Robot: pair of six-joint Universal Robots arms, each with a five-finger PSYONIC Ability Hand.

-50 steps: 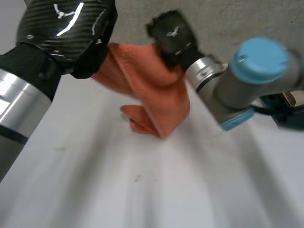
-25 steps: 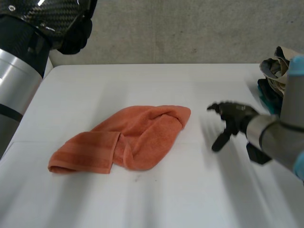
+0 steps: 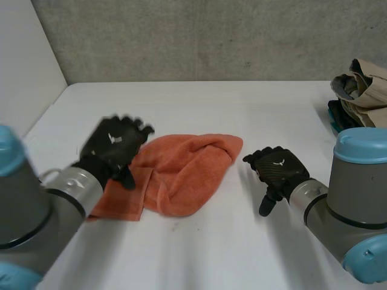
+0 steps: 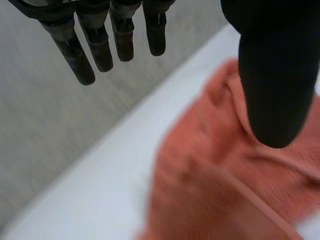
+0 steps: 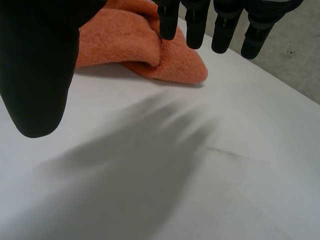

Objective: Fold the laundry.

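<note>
On the white table (image 3: pixel 199 103) an orange towel (image 3: pixel 187 169) is lying rumpled below the spread left hand (image 3: pixel 115 148), the spread right hand (image 3: pixel 278 169) hovering beside it; pinching two corners should flatten it.

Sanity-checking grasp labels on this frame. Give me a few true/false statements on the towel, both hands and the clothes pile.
The right hand is open, beside the orange towel and apart from it. True.
The left hand is clenched round the towel. False: its fingers are straight, above the towel's end.
The towel lies neatly folded in a square. False: it is rumpled, one flap turned over.
A clothes pile sits at the table's right edge. True.
</note>
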